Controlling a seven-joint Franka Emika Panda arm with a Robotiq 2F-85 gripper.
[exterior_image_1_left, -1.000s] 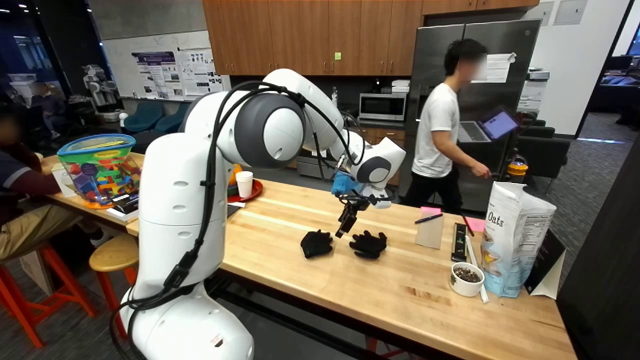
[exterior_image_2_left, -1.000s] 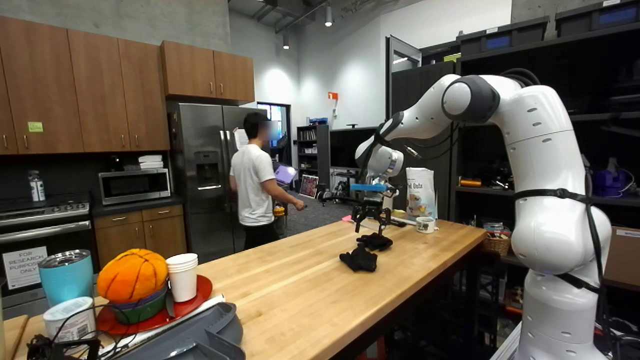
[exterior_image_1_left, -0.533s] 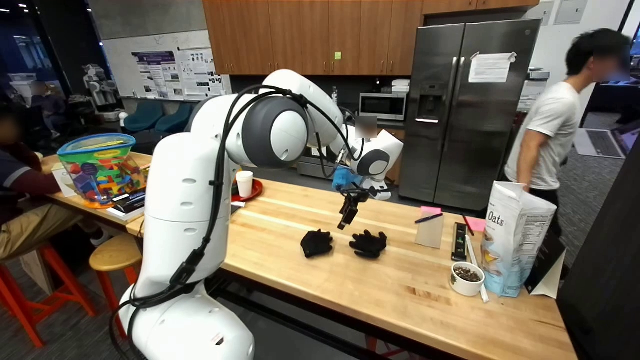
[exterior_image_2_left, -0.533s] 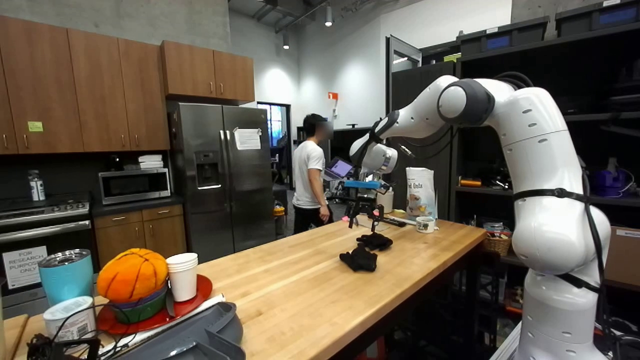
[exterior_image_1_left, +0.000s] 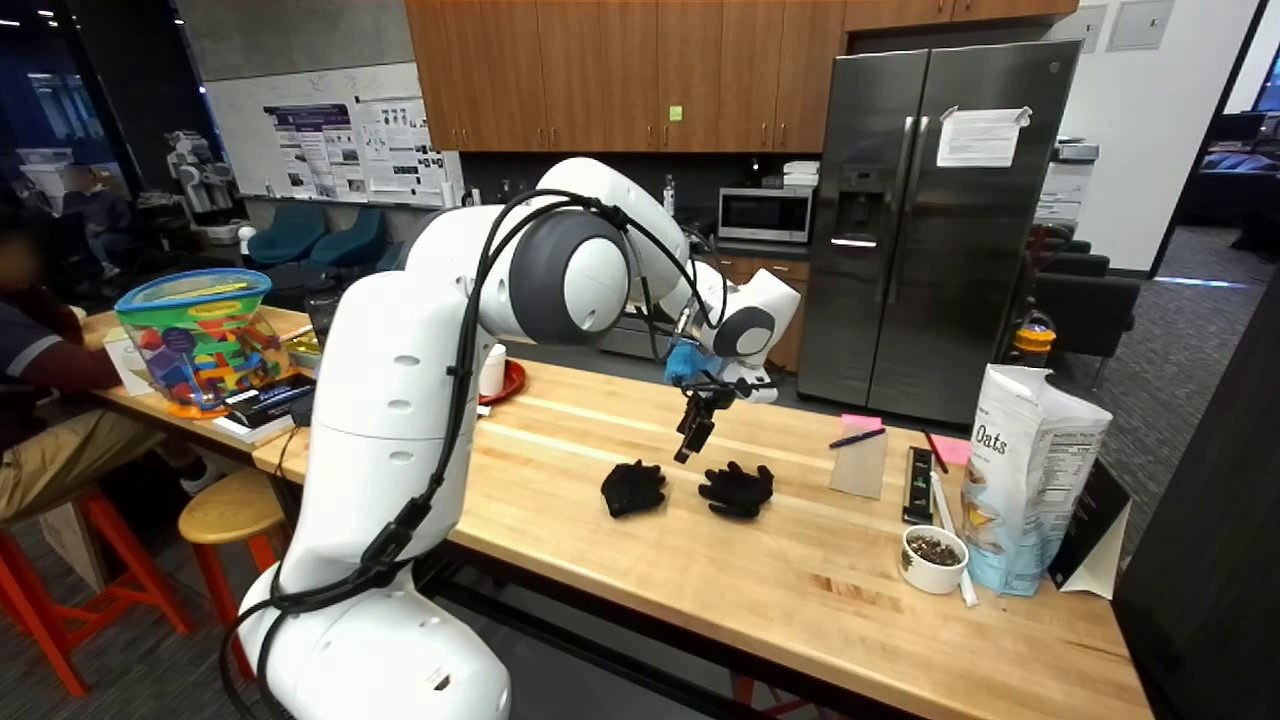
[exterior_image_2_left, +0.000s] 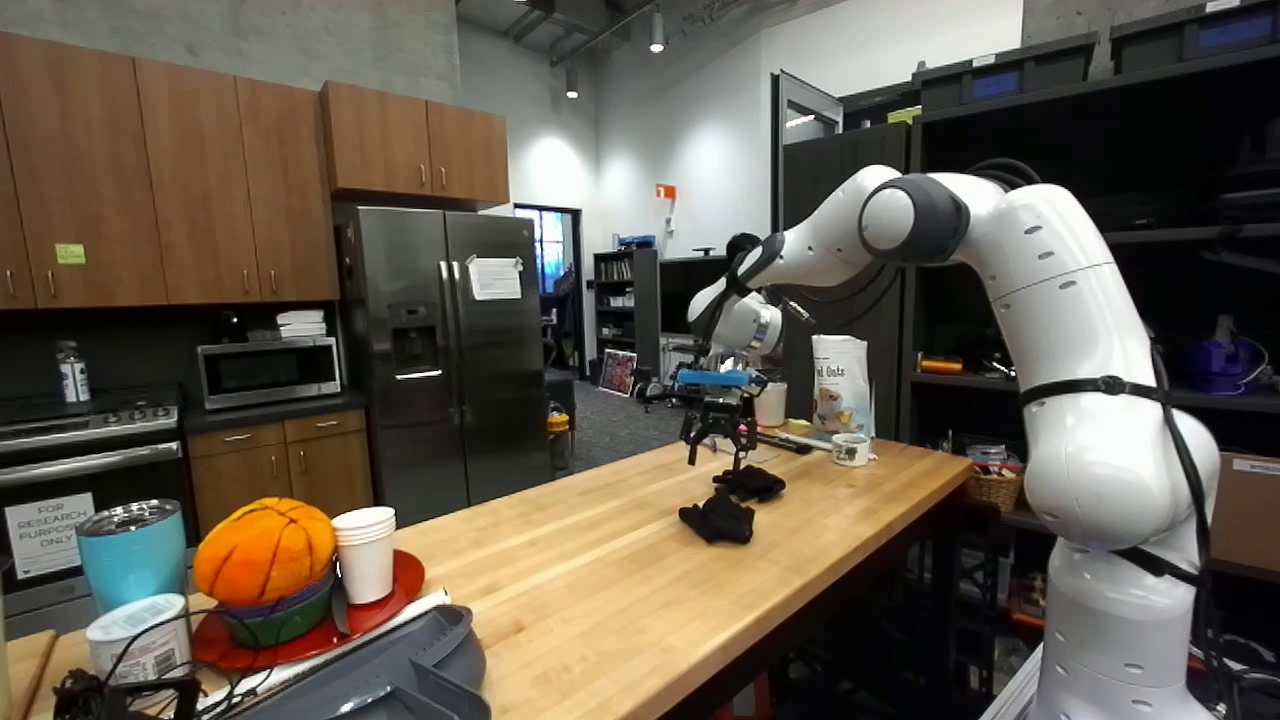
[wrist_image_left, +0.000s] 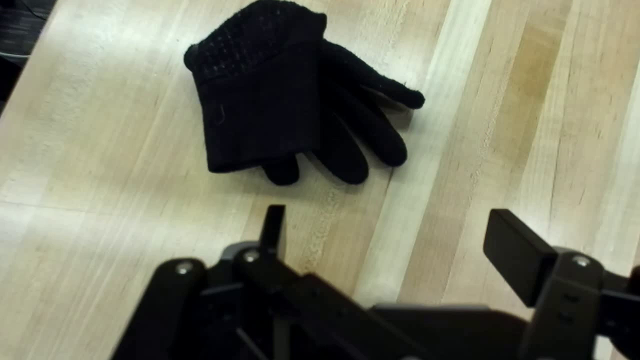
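Your gripper (wrist_image_left: 387, 220) hangs above the table (wrist_image_left: 125, 210), jaws wide apart. Near it on the wood, your wrist view catches one black glove (wrist_image_left: 260, 100); both exterior views show you two gloves (exterior_image_1_left: 736, 489). Farther off, only an exterior view gives you one turquoise tumbler (exterior_image_2_left: 132, 550).

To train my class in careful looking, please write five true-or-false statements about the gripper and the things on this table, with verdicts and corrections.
1. The gripper stands open. True.
2. The gripper is holding a black glove. False: both black gloves lie on the table.
3. A small white tub stands beside the oats bag. True.
4. The wrist view shows two gloves. False: it shows only one.
5. The plate is blue. False: the plate is red.
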